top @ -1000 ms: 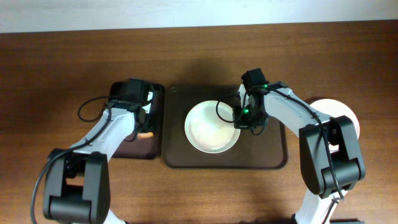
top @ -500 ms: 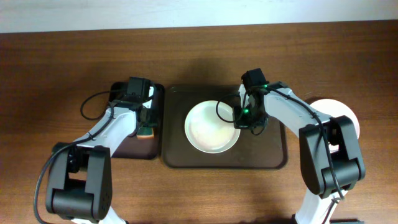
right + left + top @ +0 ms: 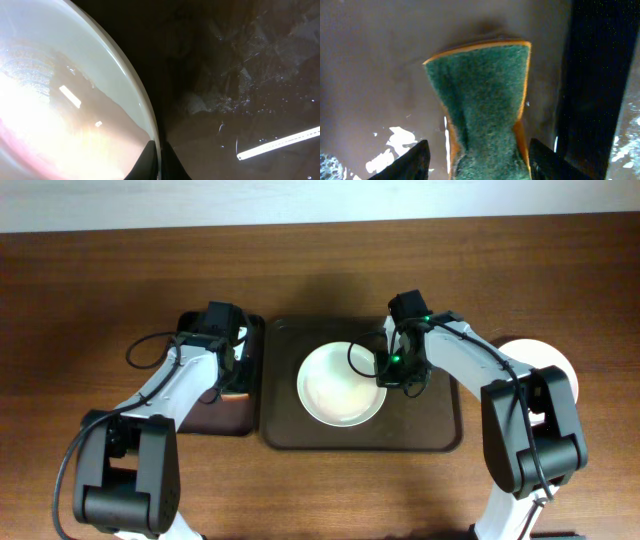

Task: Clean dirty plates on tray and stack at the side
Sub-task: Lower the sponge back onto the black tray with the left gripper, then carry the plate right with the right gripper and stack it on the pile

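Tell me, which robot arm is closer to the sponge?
Left. The left gripper is right at the sponge, its jaws on either side of it, on the small tray. The right gripper is far away, at the rim of the plate on the big tray.

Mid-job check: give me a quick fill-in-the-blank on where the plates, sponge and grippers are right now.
1. The left gripper is closing on the ____.
2. The right gripper pinches the plate at its ____.
3. That plate sits on the large ____.
4. The other plates are stacked on the table at the robot's ____ side.

Missing words: sponge; rim; tray; right
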`<action>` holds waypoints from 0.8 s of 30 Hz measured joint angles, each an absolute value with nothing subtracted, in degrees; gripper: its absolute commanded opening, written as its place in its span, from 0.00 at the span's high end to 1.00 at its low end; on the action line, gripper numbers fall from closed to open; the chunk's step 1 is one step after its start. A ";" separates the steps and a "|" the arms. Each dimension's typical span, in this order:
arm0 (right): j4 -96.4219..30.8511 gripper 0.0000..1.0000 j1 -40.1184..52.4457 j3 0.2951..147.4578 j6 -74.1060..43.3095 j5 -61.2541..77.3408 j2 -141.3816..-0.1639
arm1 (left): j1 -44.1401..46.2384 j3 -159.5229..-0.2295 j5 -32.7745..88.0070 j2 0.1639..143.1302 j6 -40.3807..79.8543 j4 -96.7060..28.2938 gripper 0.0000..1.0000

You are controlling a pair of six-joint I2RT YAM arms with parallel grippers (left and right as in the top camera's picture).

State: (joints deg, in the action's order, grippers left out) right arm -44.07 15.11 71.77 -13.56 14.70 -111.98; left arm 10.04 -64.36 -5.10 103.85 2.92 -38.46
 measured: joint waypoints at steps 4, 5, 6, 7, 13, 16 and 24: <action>-44.07 0.96 15.11 71.77 -13.52 14.70 -111.98 | 10.04 -63.46 -2.35 103.83 2.87 -38.20 0.93; -44.10 0.96 15.11 71.77 -13.54 14.70 -111.98 | 10.04 -63.24 -2.15 103.83 3.11 -38.22 1.00; -44.10 0.96 15.11 71.77 -13.54 14.70 -111.98 | 10.04 -63.07 -1.96 103.85 3.01 -38.35 1.00; -44.10 0.96 15.11 71.77 -13.54 14.70 -111.98 | 10.04 -63.00 -1.91 103.83 2.96 -38.37 1.00; -44.10 0.96 15.11 71.77 -13.52 14.70 -111.98 | 10.04 -63.18 -4.45 103.83 2.94 -39.77 0.32; -44.10 0.96 15.11 71.77 -13.54 14.70 -111.98 | 10.04 -63.99 -5.45 103.83 2.94 -39.35 0.29; -44.10 0.96 15.11 71.77 -13.54 14.70 -111.98 | 10.04 -64.42 -4.78 105.82 2.74 -34.22 0.74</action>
State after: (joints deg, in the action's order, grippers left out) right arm -44.10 15.11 71.77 -13.54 14.70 -111.98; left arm 10.04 -64.42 -4.78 105.82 2.74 -34.22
